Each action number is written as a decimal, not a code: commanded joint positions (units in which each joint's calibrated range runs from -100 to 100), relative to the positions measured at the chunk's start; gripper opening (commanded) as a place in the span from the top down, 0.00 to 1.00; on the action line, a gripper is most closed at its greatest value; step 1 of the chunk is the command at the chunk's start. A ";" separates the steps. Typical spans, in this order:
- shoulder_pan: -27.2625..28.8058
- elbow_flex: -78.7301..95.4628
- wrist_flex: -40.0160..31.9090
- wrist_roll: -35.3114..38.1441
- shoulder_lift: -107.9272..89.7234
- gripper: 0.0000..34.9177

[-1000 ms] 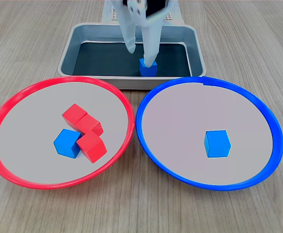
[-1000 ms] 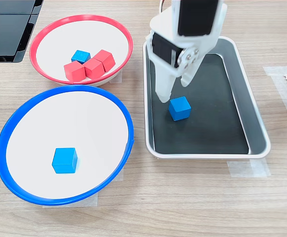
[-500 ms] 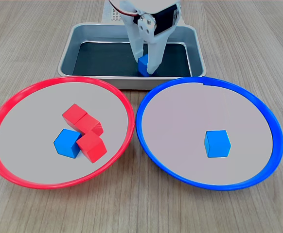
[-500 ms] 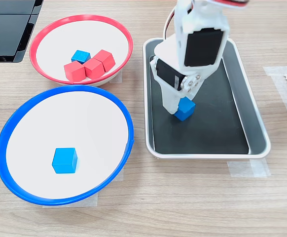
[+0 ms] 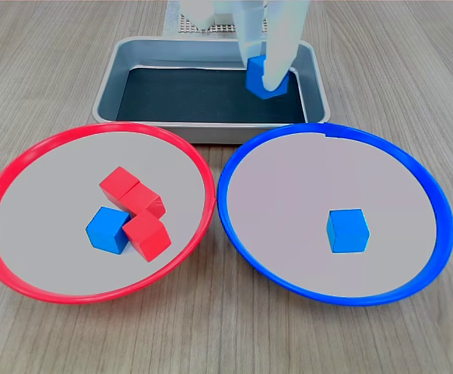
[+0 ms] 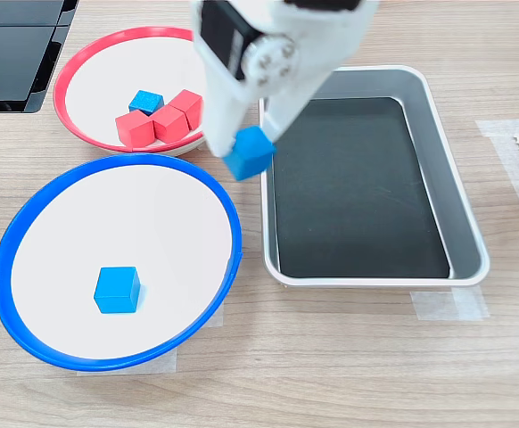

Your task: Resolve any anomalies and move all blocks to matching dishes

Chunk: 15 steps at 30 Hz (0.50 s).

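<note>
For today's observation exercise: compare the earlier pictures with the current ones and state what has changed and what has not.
The tool came down over the blue block in the tray, closed on it and lifted it out toward the blue-rimmed dish. Unchanged: three red blocks and one blue block in the red-rimmed dish, and one blue block in the blue-rimmed dish.

Grey metal tray [image 6: 438, 178], wooden table [image 6: 331, 357]

We see our gripper [image 6: 247, 143] raised, pointing down, its white fingers [image 5: 277, 58] clamped on a blue block [image 6: 249, 152].
</note>
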 commanded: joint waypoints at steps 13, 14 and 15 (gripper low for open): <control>-3.31 -4.52 -20.48 -1.90 13.78 0.57; -3.21 -4.43 -20.15 -1.90 13.44 0.57; -3.21 -4.34 -19.74 -2.00 13.09 0.58</control>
